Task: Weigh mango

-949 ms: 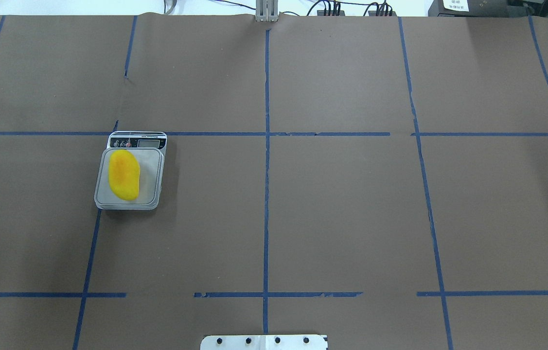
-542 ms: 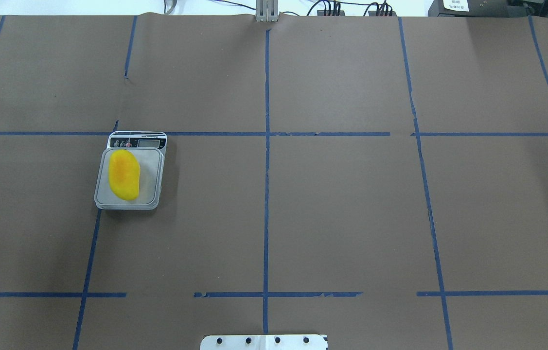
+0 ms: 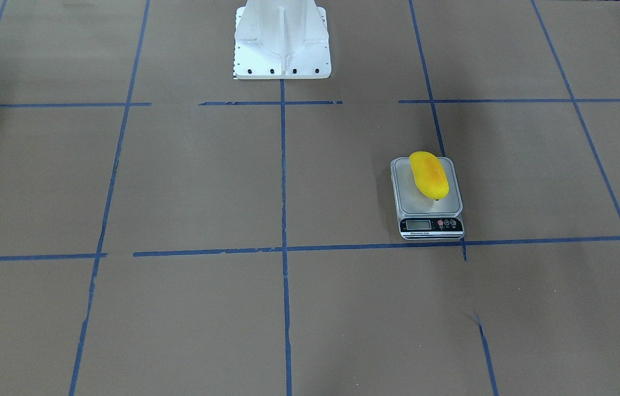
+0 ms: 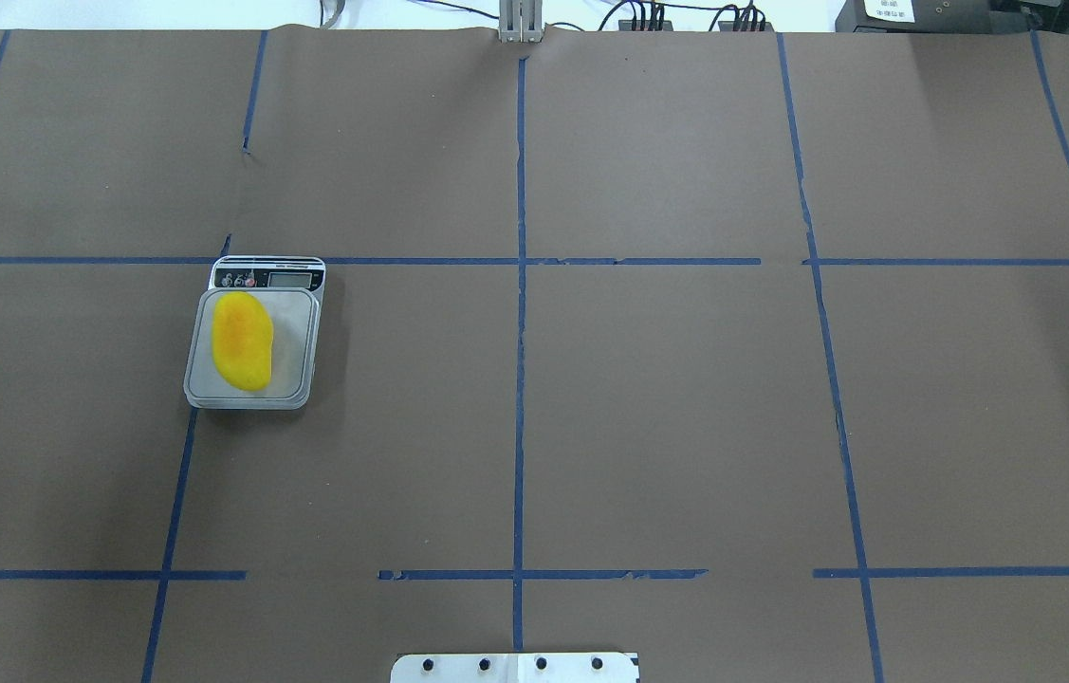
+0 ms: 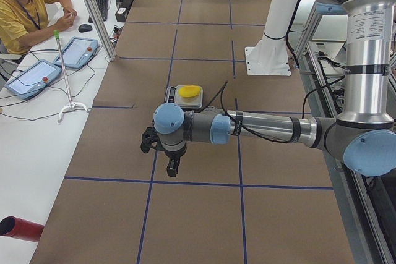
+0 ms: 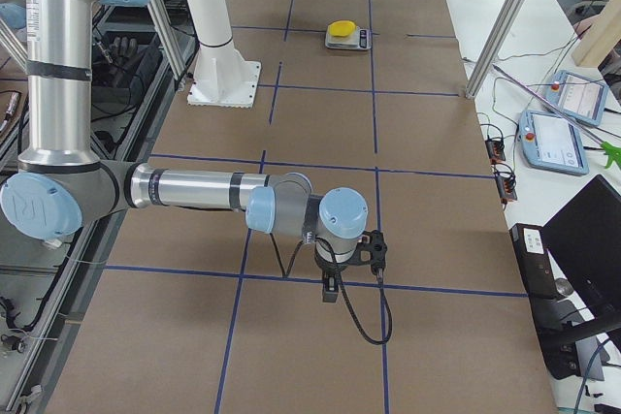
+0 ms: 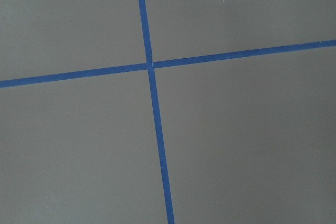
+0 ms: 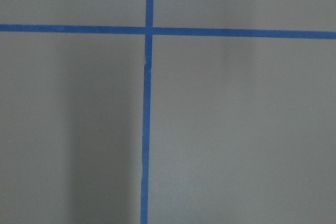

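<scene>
The yellow mango (image 4: 242,341) lies lengthwise on the platform of a small digital scale (image 4: 295,346) left of the table's middle. The front-facing view shows the mango (image 3: 428,175) on the scale (image 3: 431,224) with the display facing the camera. No gripper touches it. My left gripper (image 5: 173,166) shows only in the exterior left view, hanging over the paper nearer the camera than the mango (image 5: 189,91). My right gripper (image 6: 330,290) shows only in the exterior right view, far from the mango (image 6: 342,27). I cannot tell whether either is open or shut.
Brown paper with blue tape lines (image 4: 520,379) covers the table. The white robot base (image 3: 282,41) stands at the robot's edge. A person (image 5: 25,10) sits at a side desk with tablets (image 5: 74,51). Both wrist views show only paper and tape.
</scene>
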`<state>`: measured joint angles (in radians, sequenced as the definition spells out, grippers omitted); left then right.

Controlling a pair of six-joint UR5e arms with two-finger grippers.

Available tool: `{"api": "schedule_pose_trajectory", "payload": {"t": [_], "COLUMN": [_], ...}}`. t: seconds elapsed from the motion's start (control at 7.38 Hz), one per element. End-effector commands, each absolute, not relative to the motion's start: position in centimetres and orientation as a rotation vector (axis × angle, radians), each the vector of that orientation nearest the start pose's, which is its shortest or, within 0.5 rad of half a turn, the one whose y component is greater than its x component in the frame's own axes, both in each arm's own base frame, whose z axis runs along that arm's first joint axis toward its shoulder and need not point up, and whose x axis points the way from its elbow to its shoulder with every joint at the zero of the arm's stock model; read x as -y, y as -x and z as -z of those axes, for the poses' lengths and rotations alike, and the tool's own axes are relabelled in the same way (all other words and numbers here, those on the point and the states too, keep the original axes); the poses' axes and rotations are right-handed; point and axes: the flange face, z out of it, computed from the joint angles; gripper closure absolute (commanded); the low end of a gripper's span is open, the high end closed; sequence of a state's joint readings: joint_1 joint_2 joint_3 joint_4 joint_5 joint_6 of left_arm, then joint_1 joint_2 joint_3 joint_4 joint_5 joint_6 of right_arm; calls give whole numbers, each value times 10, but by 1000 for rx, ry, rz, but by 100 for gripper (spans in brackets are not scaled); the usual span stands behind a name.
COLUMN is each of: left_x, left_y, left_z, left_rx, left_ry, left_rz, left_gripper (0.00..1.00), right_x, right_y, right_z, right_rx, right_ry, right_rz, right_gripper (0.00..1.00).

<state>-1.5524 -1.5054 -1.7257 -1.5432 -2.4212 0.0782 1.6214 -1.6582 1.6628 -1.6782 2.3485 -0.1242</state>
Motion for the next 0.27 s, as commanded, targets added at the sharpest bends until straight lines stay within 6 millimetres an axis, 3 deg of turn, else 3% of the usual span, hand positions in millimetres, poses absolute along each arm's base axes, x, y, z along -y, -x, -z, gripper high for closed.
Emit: {"api": "schedule_pose_trajectory", "payload": {"t": [0.0, 0.14], "left_x": [469, 471], "left_y": [50, 50], "left_z": [-608, -605], "left_rx": [-848, -847], "left_ry": [-89, -96], "left_rz": [-119, -123], "left_gripper": [0, 0], "right_x": [443, 443], "right_y": [-86, -86], "right_z": [-665, -665], "right_rx": [783, 783], "right_ry": [29, 30], "right_rz": [30, 28], "right_gripper": [0, 0]}}
